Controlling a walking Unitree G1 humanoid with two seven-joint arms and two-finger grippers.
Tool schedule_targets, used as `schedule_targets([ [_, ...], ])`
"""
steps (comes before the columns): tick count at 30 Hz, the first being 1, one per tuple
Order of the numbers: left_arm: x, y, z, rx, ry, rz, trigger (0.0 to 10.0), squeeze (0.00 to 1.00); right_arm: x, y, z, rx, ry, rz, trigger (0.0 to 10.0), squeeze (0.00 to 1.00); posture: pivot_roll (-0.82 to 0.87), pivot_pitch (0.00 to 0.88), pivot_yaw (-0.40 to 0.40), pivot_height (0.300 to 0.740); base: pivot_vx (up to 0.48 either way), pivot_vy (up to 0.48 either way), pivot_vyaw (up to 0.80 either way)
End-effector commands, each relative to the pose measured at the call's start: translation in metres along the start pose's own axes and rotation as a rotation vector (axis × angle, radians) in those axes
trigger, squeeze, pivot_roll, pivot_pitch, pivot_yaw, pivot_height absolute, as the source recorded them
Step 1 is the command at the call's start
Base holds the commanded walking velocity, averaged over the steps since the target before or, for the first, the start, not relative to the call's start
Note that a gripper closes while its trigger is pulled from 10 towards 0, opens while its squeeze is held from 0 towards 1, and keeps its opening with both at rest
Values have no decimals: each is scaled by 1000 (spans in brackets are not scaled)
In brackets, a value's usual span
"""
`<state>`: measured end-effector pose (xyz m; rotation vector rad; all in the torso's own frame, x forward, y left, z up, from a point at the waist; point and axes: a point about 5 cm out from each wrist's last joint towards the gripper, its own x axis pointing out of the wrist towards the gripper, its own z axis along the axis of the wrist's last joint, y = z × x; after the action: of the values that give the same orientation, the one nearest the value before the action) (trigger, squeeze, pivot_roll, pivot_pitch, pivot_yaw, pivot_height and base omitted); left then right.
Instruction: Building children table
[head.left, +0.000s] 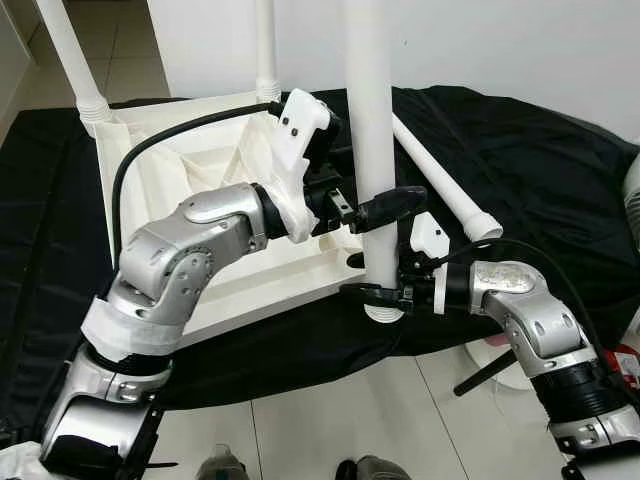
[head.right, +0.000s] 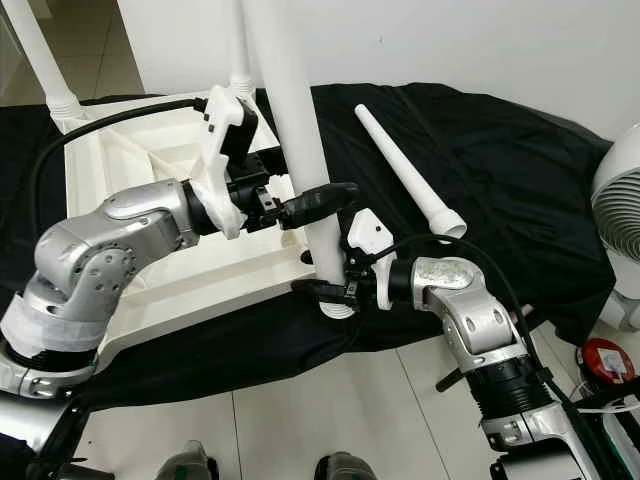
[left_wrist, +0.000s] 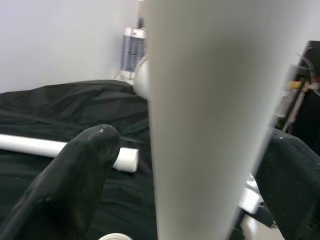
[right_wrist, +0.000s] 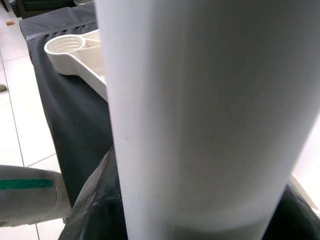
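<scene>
White tabletop (head.left: 250, 285) lies upside down on a black cloth (head.left: 520, 190) over a table, two legs (head.left: 75, 55) already standing at its far corners. Upright leg (head.left: 375, 150) is held up beside the near right corner. Left gripper (head.left: 385, 210) open around that leg partway up, one finger (left_wrist: 75, 175) each side. Right gripper (head.left: 380, 292) grasps the same leg low down, just above its base. Spare leg (head.right: 410, 170) lies loose on the cloth, far right. White fan (head.right: 625, 215) at right edge.
</scene>
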<state>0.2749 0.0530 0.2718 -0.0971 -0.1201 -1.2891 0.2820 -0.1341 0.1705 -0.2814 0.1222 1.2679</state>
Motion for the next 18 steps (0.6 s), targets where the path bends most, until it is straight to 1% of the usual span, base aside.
schedule_targets([
  [1,-5,-28,7,17,-19,-496,8706,0,-1,0,4,-9,-8,14,10000,0,22,0,-19,740,0,0,0],
  [2,-7,-29,9,8,-27,-509,0,0,-1,1,4,-8,-9,16,10000,0,22,0,-19,740,0,0,0],
  [5,-11,-30,12,-13,-42,-529,0,0,0,1,4,-8,-10,22,10000,0,24,0,-16,740,0,0,0],
  [18,-11,-32,16,-35,-66,-536,0,0,0,0,6,-4,-15,29,10000,0,20,0,-18,740,0,0,0],
])
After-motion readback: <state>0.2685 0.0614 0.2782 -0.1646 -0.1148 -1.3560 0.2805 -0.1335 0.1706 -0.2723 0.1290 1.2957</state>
